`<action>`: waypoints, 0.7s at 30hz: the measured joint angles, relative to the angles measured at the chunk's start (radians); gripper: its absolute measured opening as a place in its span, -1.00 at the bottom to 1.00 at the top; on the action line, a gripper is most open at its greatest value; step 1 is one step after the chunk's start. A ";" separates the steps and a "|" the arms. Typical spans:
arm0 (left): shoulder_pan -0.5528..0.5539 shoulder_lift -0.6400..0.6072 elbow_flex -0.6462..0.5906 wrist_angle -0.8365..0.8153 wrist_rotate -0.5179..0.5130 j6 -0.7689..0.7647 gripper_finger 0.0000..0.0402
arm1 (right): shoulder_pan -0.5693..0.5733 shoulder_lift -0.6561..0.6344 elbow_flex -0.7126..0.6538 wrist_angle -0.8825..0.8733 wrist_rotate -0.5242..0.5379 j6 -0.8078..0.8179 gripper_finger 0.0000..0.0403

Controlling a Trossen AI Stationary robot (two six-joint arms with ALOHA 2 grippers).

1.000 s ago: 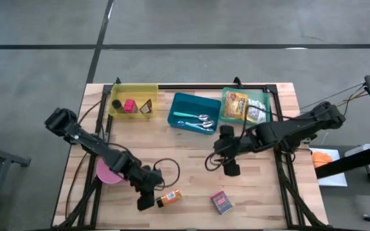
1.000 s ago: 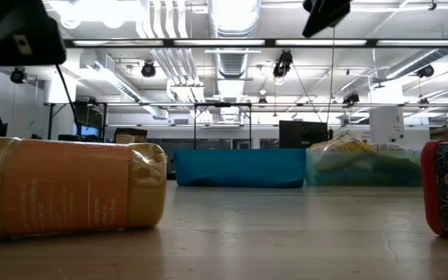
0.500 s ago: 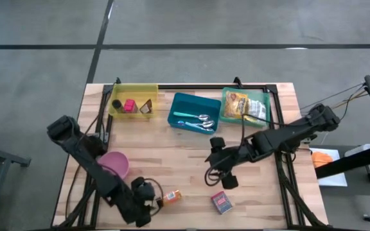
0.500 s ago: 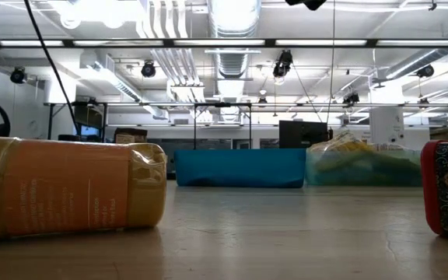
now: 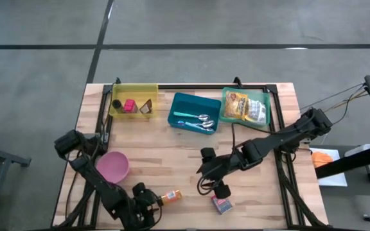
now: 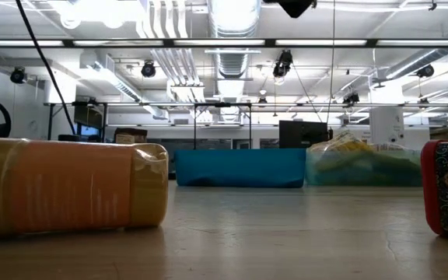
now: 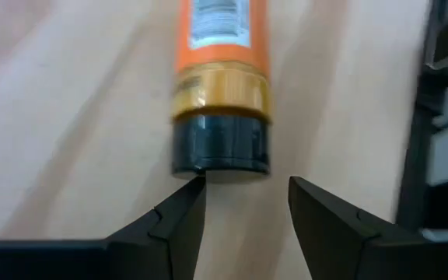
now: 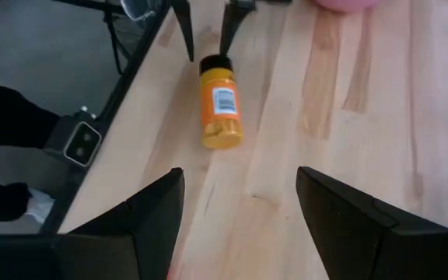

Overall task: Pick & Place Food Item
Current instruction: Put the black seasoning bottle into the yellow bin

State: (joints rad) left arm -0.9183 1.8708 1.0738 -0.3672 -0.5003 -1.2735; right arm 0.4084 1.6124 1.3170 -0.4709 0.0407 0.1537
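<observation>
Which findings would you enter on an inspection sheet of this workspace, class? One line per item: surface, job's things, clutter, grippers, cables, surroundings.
Surface: wooden table, bare planks between the items.
Job's things: orange bottle with a dark cap lying on its side near the front edge; green bin at the back holds snack packets.
Clutter: pink bowl; yellow bin with small items; teal bin with cutlery; small patterned box.
Grippers: left gripper jaws open, right at the bottle's cap; right gripper jaws open, above the patterned box.
Cables: dark cable looping beside the right gripper.
Surroundings: grey floor; ceiling lights in the low view.
</observation>
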 joint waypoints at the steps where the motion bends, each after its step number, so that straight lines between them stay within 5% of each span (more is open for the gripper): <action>1: -0.003 0.000 0.000 -0.009 -0.015 -0.008 -0.04 | 0.000 0.005 0.000 -0.001 -0.002 0.006 0.22; 7: -0.004 -0.013 0.001 -0.030 0.019 0.004 -0.04 | 0.000 0.017 -0.001 -0.001 -0.022 0.051 0.22; 15: 0.048 -0.024 0.001 -0.023 0.237 0.004 -0.02 | 0.002 0.019 -0.001 0.015 -0.018 0.050 0.22; 21: 0.083 -0.024 0.001 -0.018 0.285 -0.008 0.18 | 0.005 0.024 -0.001 0.010 -0.015 0.020 0.22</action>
State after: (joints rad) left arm -0.8357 1.8473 1.0744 -0.3854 -0.2155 -1.2811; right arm 0.4133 1.6365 1.3163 -0.4614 0.0254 0.1737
